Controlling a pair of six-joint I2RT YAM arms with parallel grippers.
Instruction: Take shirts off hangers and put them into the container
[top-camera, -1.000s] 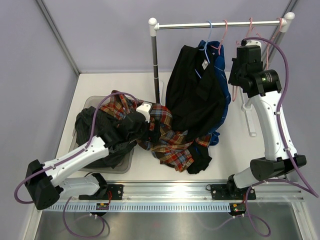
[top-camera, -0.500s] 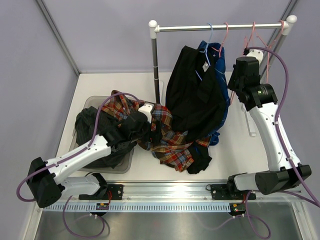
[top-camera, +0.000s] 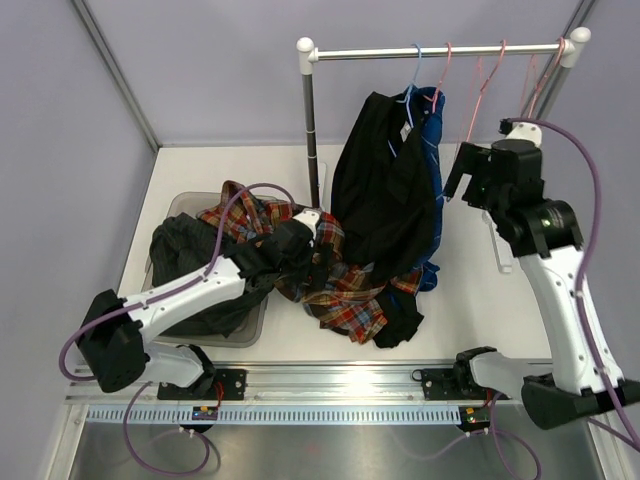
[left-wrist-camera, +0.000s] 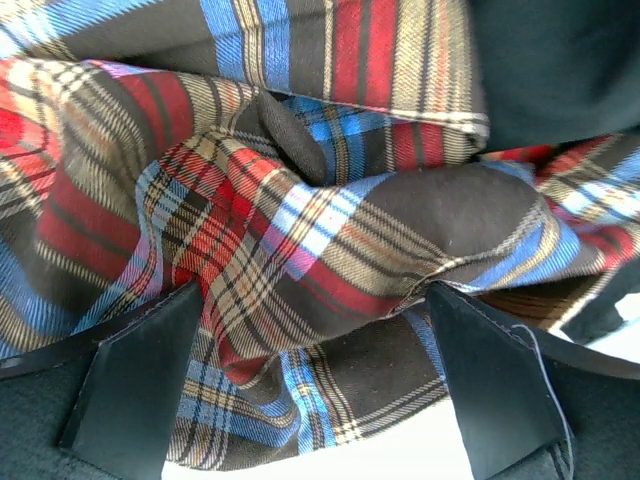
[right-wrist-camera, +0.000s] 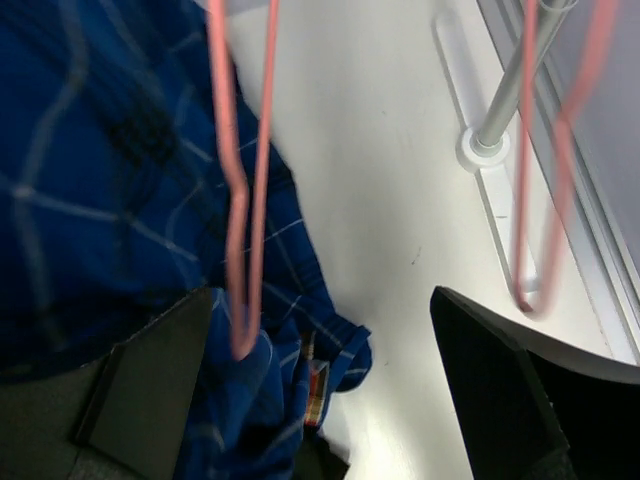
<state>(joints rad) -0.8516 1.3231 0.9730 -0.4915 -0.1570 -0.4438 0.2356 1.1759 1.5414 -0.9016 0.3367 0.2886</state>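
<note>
Standing on white table (top-camera: 470, 300), rail stand (top-camera: 360, 52); lavender walls (top-camera: 200, 70) around; left tool (left-wrist-camera: 312, 300), right tool (right-wrist-camera: 320, 300) both wide.

left tool (left-wrist-camera: 315, 300): plaid shirt (left-wrist-camera: 330, 230) blocks | right tool (right-wrist-camera: 322, 300): pink hanger (right-wrist-camera: 232, 200) blocks

A rail stand (top-camera: 370, 52) was set at the far side of a white table (top-camera: 480, 310). Its silver crossbar was capped with white knobs, and its right post (right-wrist-camera: 520, 70) was seated in a flat white foot (right-wrist-camera: 470, 150). Lilac walls (top-camera: 200, 70) were seen behind.
</note>
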